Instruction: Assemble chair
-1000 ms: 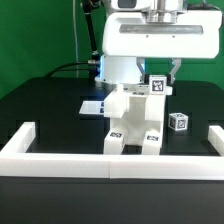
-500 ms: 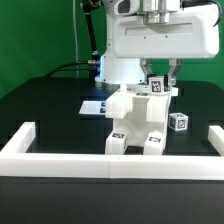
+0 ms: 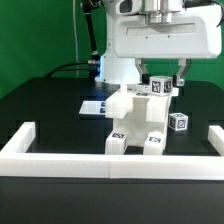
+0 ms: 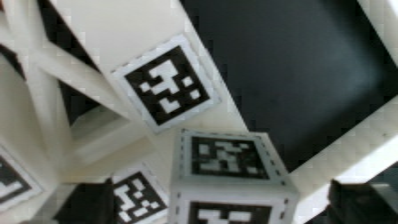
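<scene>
The partly built chair [image 3: 135,120] stands on the black desk [image 3: 50,110], near the middle of the space enclosed by the low white border wall [image 3: 110,160] and a little toward the exterior view's right. It is a blocky white structure: two short legs with black-and-white tags reach the desk at the front, and a wider body rises behind them. A small tagged post [image 3: 160,87] sits on top of it at the exterior view's right. The arm's white wrist housing [image 3: 160,38] hangs directly above that post. The dark fingers [image 3: 183,72] reach down on either side of it and stand apart. The one on the exterior view's right is clear of the post with a gap showing, so nothing is clamped. A separate small tagged block [image 3: 178,121] rests on the desk just beside the chair, on the exterior view's right, apart from it. The marker board [image 3: 93,104] lies flat on the desk behind the chair, toward the exterior view's left. The wrist view looks closely down on white crossing bars of the frame, with one large tag [image 4: 166,85] on a slanted bar. Near it a square-ended piece [image 4: 228,160] carries tags on its faces, with dark desk surface showing behind. The finger tips can be made out in the bottom corners of that view.
</scene>
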Controlling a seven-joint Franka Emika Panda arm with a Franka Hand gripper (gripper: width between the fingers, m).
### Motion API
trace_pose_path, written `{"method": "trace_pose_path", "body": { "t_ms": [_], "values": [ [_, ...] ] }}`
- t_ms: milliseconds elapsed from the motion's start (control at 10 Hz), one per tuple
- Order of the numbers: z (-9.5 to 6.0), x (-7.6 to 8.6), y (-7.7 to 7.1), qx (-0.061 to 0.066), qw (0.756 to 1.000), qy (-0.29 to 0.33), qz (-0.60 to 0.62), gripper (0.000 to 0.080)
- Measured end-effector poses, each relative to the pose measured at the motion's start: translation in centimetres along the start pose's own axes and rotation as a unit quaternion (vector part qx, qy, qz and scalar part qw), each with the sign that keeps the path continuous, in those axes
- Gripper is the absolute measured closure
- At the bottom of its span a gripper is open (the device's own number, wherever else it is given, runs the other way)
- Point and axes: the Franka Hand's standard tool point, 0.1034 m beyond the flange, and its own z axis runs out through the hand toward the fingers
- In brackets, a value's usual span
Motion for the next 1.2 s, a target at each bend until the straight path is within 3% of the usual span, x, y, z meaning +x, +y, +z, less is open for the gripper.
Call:
{"method": "trace_pose_path", "body": {
  "t_ms": [300,1000,1100,1200],
  "values": [
    [-0.07,0.15,-0.05,0.002,0.989,0.009,-0.146,0.0152],
    [-0.6,0.35,-0.38,-0.005,0.916,0.015,-0.401,0.015],
    [-0.6,0.33,-0.39,-0.005,0.916,0.015,-0.401,0.015],
    [-0.6,0.32,-0.4,-0.005,0.917,0.015,-0.398,0.026]
  ]
}}
